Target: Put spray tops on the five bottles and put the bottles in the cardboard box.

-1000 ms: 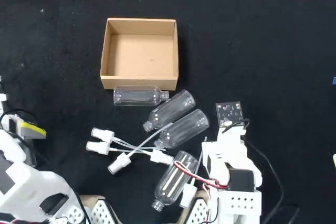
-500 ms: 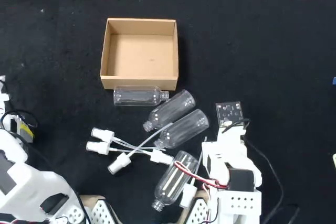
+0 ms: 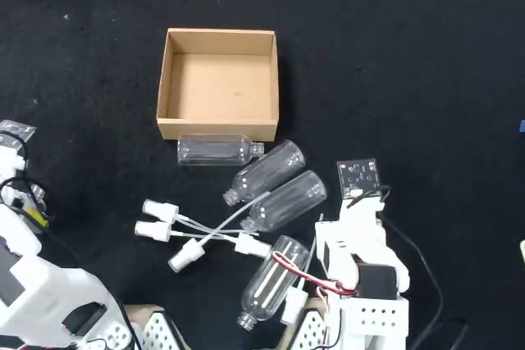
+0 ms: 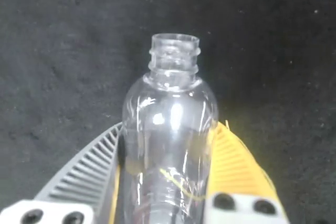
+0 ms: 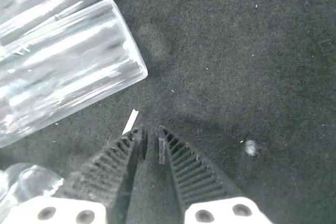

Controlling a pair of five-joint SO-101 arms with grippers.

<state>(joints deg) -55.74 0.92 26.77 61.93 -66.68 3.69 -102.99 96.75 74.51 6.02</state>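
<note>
So over at the near left edge of the table (image 3: 426,79), the left arm (image 3: 33,280) has its left gripper (image 4: 168,145) clamped on a clear bottle (image 4: 170,93). One grey finger and one yellow finger sit on either side of the body, and the open neck has no top on it.

Right of that, the white spray tops (image 3: 160,210) are lying loose in a little cluster with their thin tubes crossing.

The cardboard box (image 3: 218,81) is farther back with nothing in it. One bottle on its side (image 3: 215,151) lies just in front of its near wall. Two more bottles (image 3: 267,171) lie side by side at an angle, and a fourth bottle (image 3: 271,282) is down at the near edge, right by the right arm (image 3: 361,260).

The right gripper (image 5: 150,140) is low over the cloth, fingers almost together with just a sliver of gap and nothing in them. A bottle base (image 5: 79,61) sits close by.
</note>
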